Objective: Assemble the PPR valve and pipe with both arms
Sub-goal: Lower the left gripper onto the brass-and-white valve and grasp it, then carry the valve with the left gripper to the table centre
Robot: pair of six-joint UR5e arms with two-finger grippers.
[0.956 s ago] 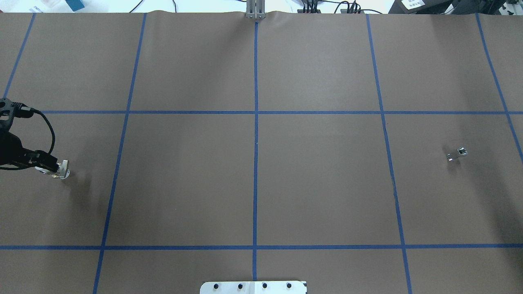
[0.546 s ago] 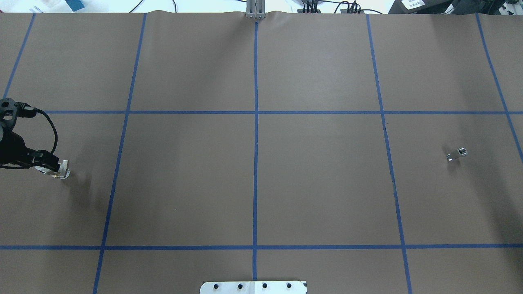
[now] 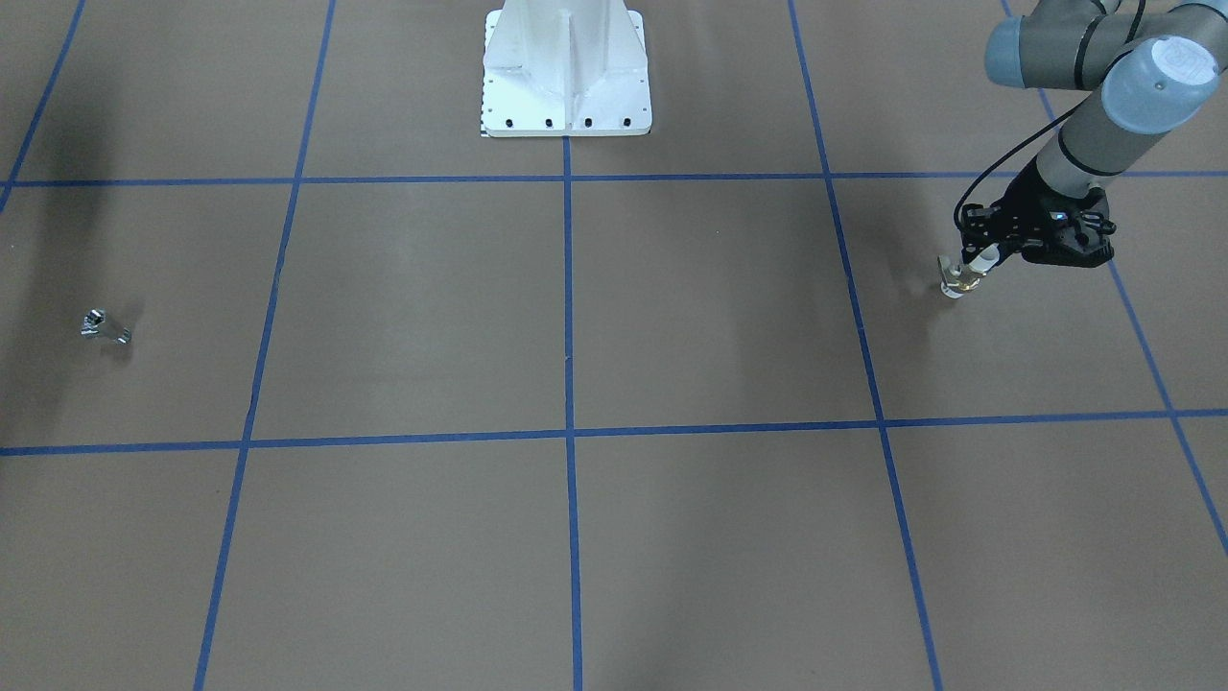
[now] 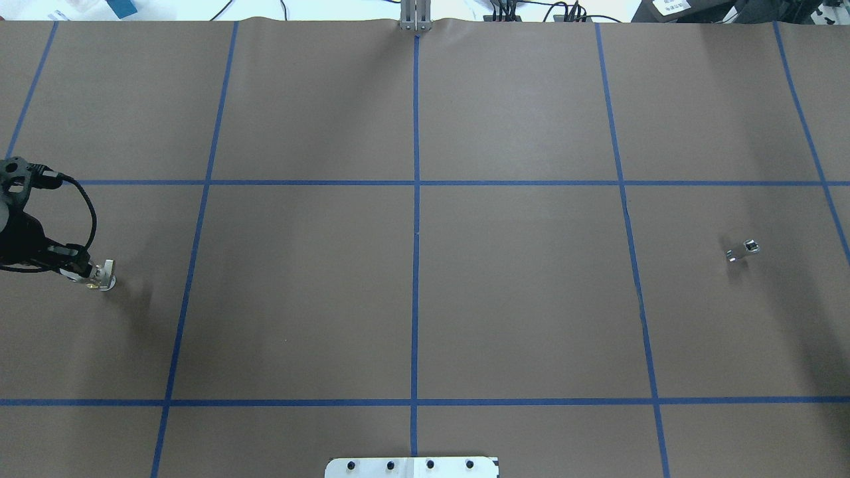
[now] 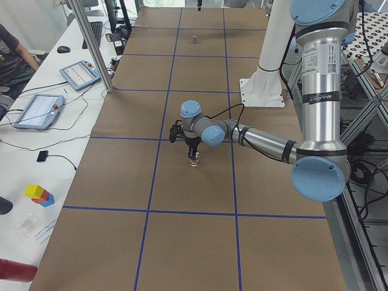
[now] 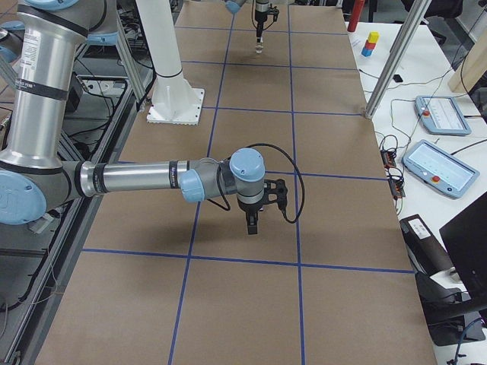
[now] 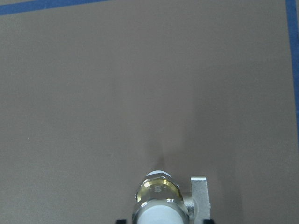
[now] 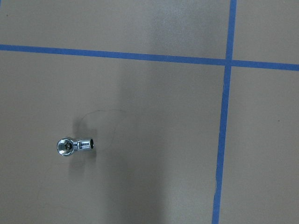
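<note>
My left gripper point(image 4: 85, 270) is shut on the PPR valve point(image 4: 103, 274), a white tube with a brass middle, and holds it end-down close to the table at the far left. It also shows in the front view point(image 3: 956, 279) and the left wrist view point(image 7: 159, 198). The pipe point(image 4: 744, 250), a small shiny silver fitting, lies alone on the table at the right; it also shows in the right wrist view point(image 8: 74, 145) and the front view point(image 3: 104, 328). My right gripper point(image 6: 252, 226) shows in the exterior right view, above the table, and at the top edge of the exterior left view; I cannot tell whether it is open.
The brown table cover is crossed by blue tape lines point(image 4: 416, 232). The white pedestal base point(image 3: 566, 67) stands at the robot's side. Tablets and cables lie on the side tables point(image 5: 39, 109) beyond the table edge.
My left gripper with the valve has shifted slightly and the valve stands a little more upright. The pipe has not moved.
</note>
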